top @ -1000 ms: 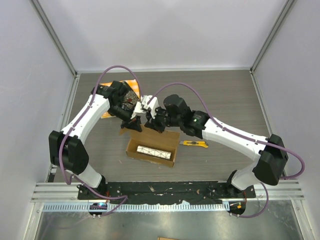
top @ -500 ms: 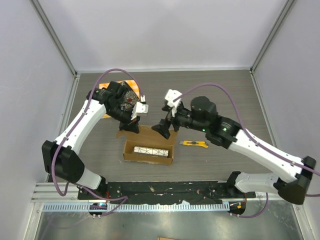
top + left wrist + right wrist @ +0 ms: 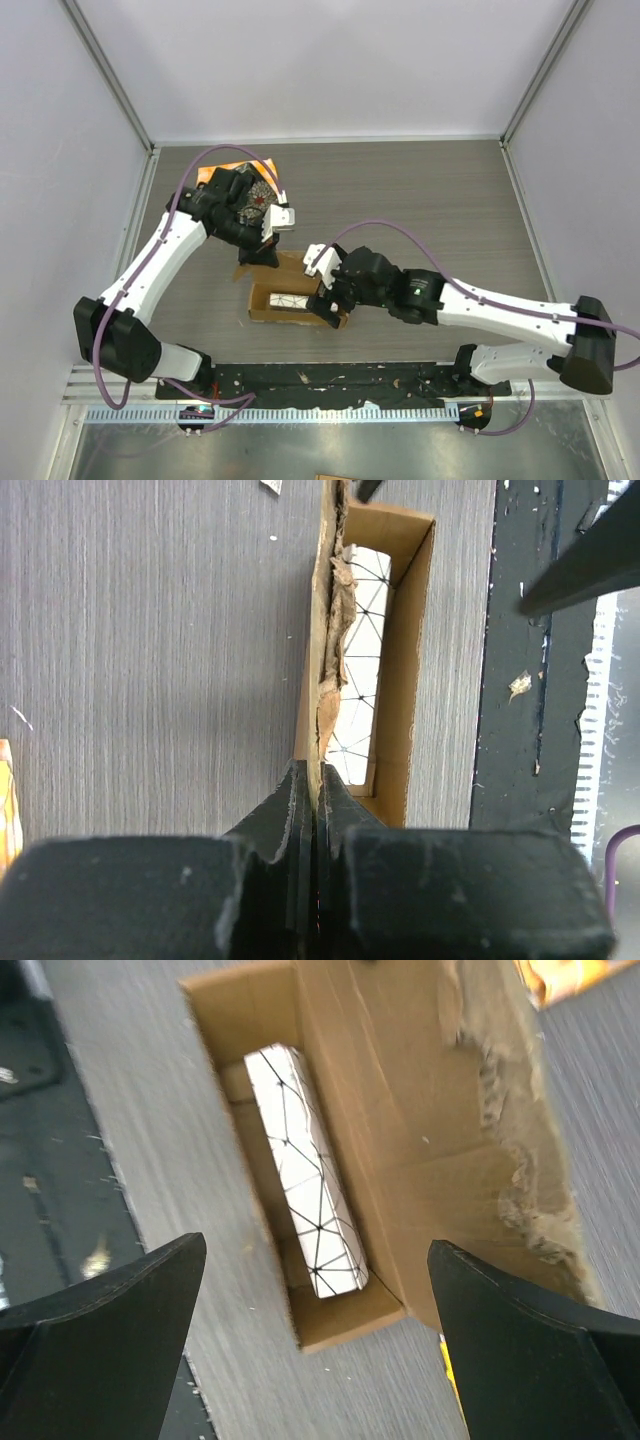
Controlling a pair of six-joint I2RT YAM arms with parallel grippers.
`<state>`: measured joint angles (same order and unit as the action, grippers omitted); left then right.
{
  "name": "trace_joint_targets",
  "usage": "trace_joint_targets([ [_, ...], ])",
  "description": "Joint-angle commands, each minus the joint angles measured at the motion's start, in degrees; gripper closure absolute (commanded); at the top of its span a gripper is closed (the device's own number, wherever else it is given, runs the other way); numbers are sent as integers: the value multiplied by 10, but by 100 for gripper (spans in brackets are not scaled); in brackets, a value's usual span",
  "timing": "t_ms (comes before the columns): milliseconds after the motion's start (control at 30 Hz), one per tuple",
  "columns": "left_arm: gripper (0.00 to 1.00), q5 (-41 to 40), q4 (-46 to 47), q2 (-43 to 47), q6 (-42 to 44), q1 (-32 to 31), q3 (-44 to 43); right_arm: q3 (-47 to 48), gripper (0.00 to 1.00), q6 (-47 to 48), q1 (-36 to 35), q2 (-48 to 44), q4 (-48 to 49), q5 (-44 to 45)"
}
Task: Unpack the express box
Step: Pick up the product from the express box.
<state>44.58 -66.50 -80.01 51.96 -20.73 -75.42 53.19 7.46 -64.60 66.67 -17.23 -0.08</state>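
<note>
Directly beneath right gripper: express box.

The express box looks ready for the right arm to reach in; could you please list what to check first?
1. Express box open on top: ok.
2. Left end effector shut on torn flap: ok.
3. Right end effector open above the box: ok.
4. Patterned packet lies uncovered inside: ok.
5. Its fingers straddle the packet's narrow width: ok.
6. Room for fingers between packet and box walls: cannot tell.
</note>
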Motion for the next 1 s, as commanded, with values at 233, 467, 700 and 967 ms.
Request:
trace_joint_targets([
  [233,100,31,-36,38,-7,-18,-37,-14,36,38,-2,93,145,90],
  [467,100,44,-43,39,-2,-28,-30,-35,31,66,-9,144,216,104],
  [700,100,48,-36,43,6,-31,-10,-65,28,111,-19,179,267,121],
  [967,100,68,-29,36,6,-31,6,-72,19,149,-24,227,300,117],
])
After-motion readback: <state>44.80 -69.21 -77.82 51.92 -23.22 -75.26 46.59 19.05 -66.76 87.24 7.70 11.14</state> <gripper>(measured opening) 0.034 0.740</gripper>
